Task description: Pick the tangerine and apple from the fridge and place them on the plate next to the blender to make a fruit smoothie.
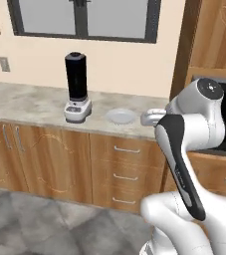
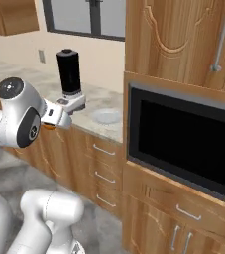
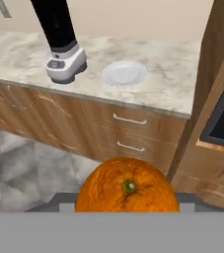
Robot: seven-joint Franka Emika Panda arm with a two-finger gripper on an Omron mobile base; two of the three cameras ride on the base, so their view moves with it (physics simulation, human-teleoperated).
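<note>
Gripping tangerine (image 3: 127, 186), jaws closed on it; fingertips hidden behind fruit, bottom cut off. Plate (image 3: 124, 73) at 12 o'clock, blender (image 3: 59, 39) top cropped. No legible writing.

No text, label, brand, number or sign can be read anywhere, not on the blender (image 1: 77, 87), the drawers or the dark oven front.

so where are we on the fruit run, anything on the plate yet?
Nothing is on the plate beside the blender yet. The tangerine is out of the fridge and held in the claw, facing the counter from a distance. Left: set it on the plate, then fetch the apple, which I can't see here.
</note>
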